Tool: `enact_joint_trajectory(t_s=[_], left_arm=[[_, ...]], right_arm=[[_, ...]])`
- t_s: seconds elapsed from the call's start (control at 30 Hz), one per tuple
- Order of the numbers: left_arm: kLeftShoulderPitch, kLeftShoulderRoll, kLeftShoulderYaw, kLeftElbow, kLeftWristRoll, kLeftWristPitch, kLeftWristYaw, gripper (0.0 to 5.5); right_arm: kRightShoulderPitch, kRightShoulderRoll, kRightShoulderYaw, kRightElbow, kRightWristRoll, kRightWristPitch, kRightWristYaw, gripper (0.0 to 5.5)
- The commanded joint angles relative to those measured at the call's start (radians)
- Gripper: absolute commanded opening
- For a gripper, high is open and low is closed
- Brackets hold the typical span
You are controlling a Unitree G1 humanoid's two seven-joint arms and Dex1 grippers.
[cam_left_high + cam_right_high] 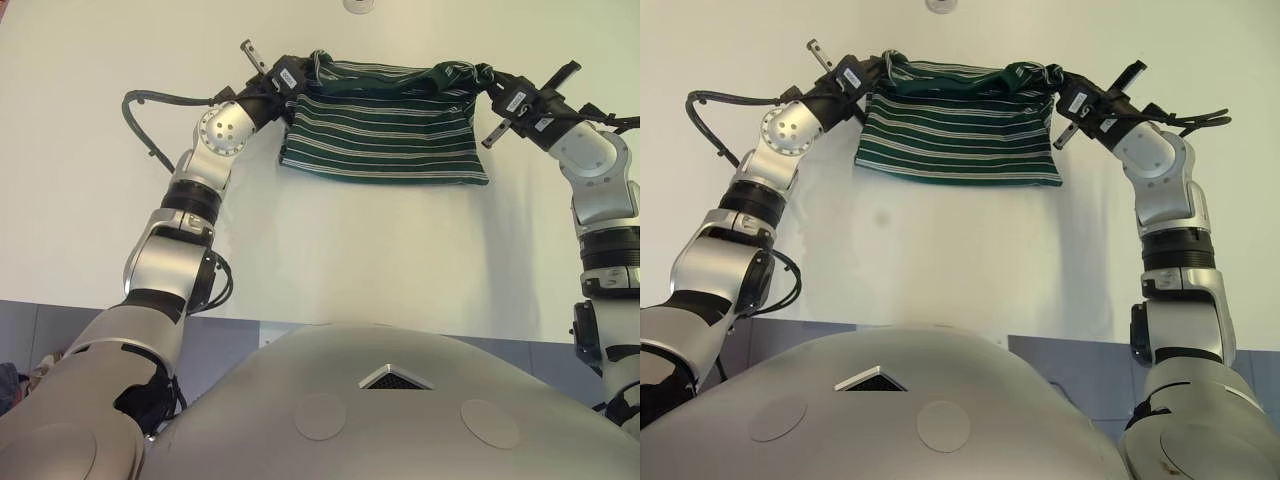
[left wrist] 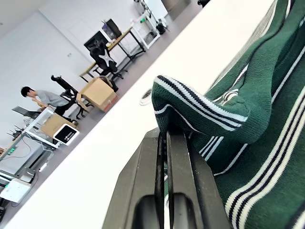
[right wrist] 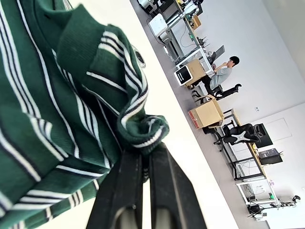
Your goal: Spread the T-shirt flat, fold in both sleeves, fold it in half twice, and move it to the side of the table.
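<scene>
Here is the T-shirt [image 1: 385, 130], dark green with thin white stripes, strung across the far half of the white table [image 1: 330, 260], about midway between its left and right edges and close to the far edge. It shows as a wide folded band, one top corner in each claw. The left gripper [image 2: 167, 138] sits at the shirt's left top corner, its two dark fingers [image 2: 190, 181] pressed flat together, with a thick roll of striped fabric bunched right at the tips and spilling over them. On the other side, the right gripper [image 3: 145, 155] has the right top corner, its fingers closed tight on a knot of green cloth that balloons out just past the tips. Between the two, the top edge sags a little and crumples, while the layers below fall smooth, stripes running level from side to side. The bottom edge runs parallel to the table's near edge with a thin shadow under it. Whether it touches the tabletop or hangs clear, I cannot tell. Both wrists angle inward toward the cloth from the shirt's outer sides. Just beyond the shirt, by the far edge, a small round fitting [image 2: 146, 97] is set in the tabletop, apart from the fabric. Past that edge the room shows desks, a black office chair [image 2: 102, 50] and a cardboard box [image 2: 97, 92].
</scene>
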Motion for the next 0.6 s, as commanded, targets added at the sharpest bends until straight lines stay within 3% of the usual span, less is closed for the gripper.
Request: enact_joint_trajectory(t_s=[0.03,0.13,0.17,0.43,0.6], left_arm=[[-0.031,-0.018,0.007,0.066,-0.017,-0.021,-0.022,0.01],[-0.051,-0.032,0.008,0.129,-0.016,-0.015,-0.039,0.01],[-0.058,-0.032,0.006,0.149,-0.009,-0.011,-0.036,0.26],[-0.139,-0.047,0.007,0.283,0.024,0.045,0.041,1.65],[-0.191,-0.07,0.074,0.326,-0.03,0.109,0.08,2.58]], right_arm=[[0.005,0.001,0.014,0.015,-0.017,0.013,-0.005,0.0],[0.011,0.008,0.03,0.025,-0.03,0.015,-0.008,0.0],[0.01,0.011,0.035,0.03,-0.033,0.015,-0.01,0.0],[-0.046,0.064,0.047,0.146,-0.014,0.009,-0.04,1.58],[-0.123,0.136,-0.037,0.282,0.131,0.019,-0.012,2.58]])
